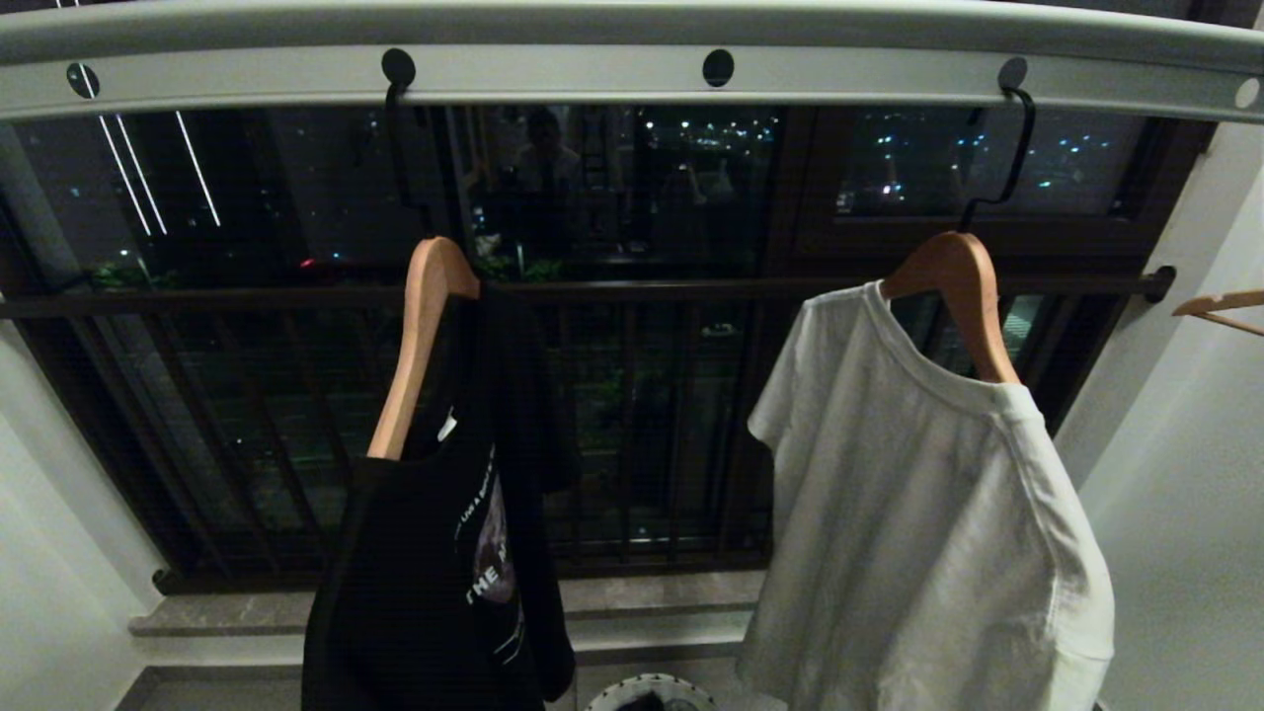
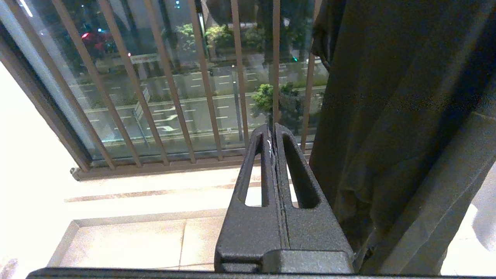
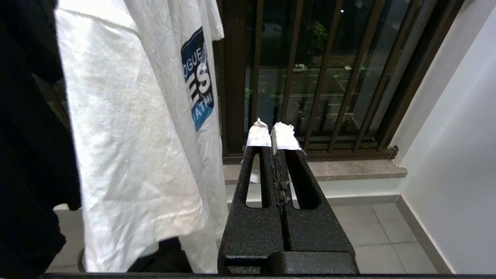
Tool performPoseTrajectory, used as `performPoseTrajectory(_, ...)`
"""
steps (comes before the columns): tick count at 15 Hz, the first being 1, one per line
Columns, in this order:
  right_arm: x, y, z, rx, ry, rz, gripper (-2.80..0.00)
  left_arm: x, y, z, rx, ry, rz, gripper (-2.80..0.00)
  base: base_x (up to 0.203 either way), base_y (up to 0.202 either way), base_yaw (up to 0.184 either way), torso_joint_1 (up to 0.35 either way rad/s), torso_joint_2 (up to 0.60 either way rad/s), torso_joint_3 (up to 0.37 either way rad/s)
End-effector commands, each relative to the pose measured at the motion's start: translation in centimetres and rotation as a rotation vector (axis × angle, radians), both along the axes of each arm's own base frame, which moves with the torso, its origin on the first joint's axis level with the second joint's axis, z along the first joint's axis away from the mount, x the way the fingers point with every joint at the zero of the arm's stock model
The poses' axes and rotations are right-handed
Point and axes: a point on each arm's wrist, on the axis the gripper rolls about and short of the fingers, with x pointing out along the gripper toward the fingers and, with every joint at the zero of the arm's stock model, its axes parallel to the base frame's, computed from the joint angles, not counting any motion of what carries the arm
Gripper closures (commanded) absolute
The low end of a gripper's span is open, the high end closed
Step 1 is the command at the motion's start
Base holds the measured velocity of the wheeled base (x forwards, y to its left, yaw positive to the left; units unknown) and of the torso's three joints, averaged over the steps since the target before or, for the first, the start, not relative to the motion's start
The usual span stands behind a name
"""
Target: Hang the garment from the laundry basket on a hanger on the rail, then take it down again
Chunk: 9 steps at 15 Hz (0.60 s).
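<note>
Basket (image 1: pixel 652 689) rim cut off below; left claw (image 2: pixel 273 130) and right claw (image 3: pixel 273 128) clenched, empty.

Head view faces the rail (image 1: pixel 632 74); both wrist views face window bars (image 2: pixel 166 97).

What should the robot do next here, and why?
Probably bend toward the laundry basket at the bottom edge of the head view, below the rail. Both the left gripper and right gripper are shut and empty; a black shirt and a white shirt already hang.
</note>
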Motion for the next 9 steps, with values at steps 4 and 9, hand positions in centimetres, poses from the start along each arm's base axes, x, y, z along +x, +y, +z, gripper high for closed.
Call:
performPoseTrajectory(4,0.01,0.00,0.01,0.000,0.001,0.000,0.00,0.02,0.00,-0.08,0.000,0.002,0.000,0.00,0.000,0.000,0.000,0.000,0.00,0.000)
performPoseTrajectory(9,0.01,0.00,0.01,0.000,0.001,0.000,0.00,0.02,0.00,-0.08,0.000,0.002,0.000,0.00,0.000,0.000,0.000,0.000,0.00,0.000)
